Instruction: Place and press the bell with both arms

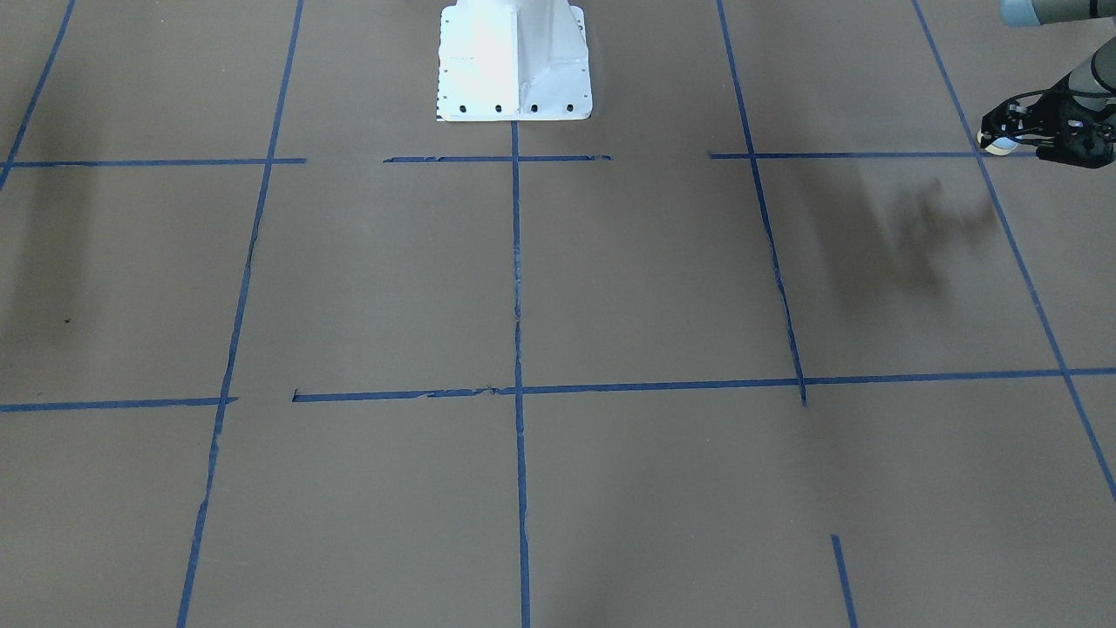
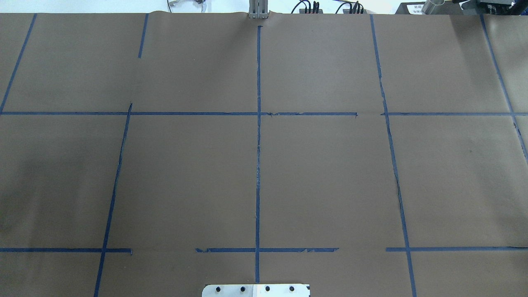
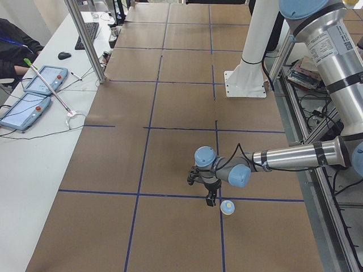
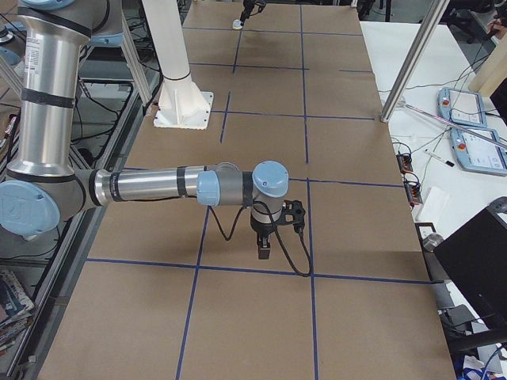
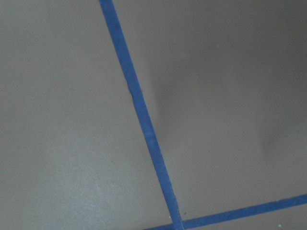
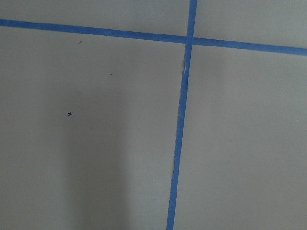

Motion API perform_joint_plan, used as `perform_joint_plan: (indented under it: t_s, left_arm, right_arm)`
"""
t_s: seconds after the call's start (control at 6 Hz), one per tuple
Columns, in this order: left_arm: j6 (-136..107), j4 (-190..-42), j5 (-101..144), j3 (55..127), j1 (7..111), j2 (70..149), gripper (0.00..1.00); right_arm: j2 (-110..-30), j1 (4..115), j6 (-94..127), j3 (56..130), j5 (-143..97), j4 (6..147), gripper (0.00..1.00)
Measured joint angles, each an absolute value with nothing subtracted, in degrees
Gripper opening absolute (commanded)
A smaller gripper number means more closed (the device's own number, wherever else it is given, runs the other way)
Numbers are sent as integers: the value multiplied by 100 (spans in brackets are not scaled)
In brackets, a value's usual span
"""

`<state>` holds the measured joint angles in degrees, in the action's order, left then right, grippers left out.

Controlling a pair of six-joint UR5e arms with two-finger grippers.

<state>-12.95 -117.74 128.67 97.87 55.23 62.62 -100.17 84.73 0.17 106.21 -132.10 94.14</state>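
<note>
Bell (image 3: 227,208): upright on brown paper tbl top (image 3: 170,113), light-blue dome, cream button up. Sits right by a blue tape crossing (image 3: 219,198), far out twd the robot's left end of the tbl.
Bell vs L gripper (image 3: 210,199): just beside the fingertips, on their view-right in the left side view. A thin gap shows there, so bell is not held. In front-facing view bell peeks out at the gripper's edge and the two overlap; can't confirm the gap there.
L gripper: points down, tips low over tbl by the tape. Too small and dark to tell if jaws are apart or together.
L arm (image 3: 295,158): forearm reaches out low across tbl.
R gripper (image 4: 264,247): points down over tbl at the other end, well apart from bell. Seen only in right side view, so can't tell jaw state.
R arm (image 4: 150,188): forearm abt level.
Pedestal (image 3: 248,85): white, at tbl edge between the arms.
</note>
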Motion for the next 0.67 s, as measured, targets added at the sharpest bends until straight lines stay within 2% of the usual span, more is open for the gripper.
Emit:
perform_joint_plan:
  t_s: [0.67]
  left_arm:
    - [-1242, -11785, 12885, 9355, 5144, 6258, 100]
  right_arm:
    - [-10019, 8473, 12, 10620, -13203, 9413, 100]
